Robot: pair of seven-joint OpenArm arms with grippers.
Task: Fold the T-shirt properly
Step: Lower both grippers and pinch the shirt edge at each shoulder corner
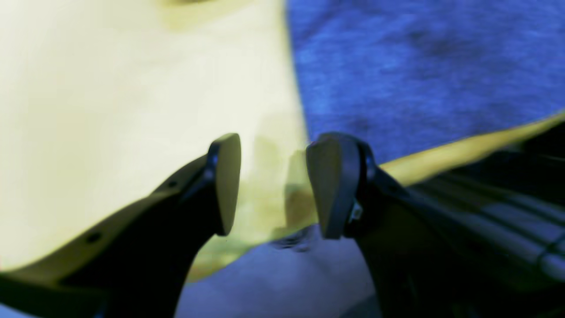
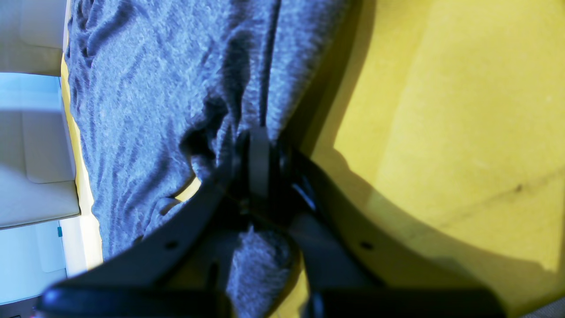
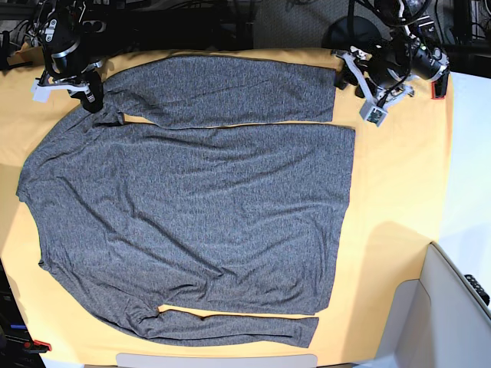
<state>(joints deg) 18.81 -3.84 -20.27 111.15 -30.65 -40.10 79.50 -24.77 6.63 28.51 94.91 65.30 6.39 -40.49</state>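
Note:
The dark-grey T-shirt (image 3: 199,215) lies spread flat on the yellow-orange cloth, with both long sleeves stretched out along its top and bottom edges. At the top left of the base view, my right gripper (image 3: 90,103) is shut on a bunched pinch of the T-shirt (image 2: 145,97) where the upper sleeve meets the shoulder; the right gripper (image 2: 260,154) shows fabric gathered between its fingers. My left gripper (image 3: 359,98) is just right of the upper sleeve's cuff. In its wrist view the left gripper (image 1: 278,185) is open, with only yellow cloth between the fingers and the T-shirt (image 1: 419,66) beyond.
The yellow-orange cloth (image 3: 391,199) covers the table past the shirt on all sides. A white-grey unit (image 3: 460,299) stands at the bottom right. Cables and dark gear crowd the back edge. A red clamp (image 3: 38,345) sits at the bottom left corner.

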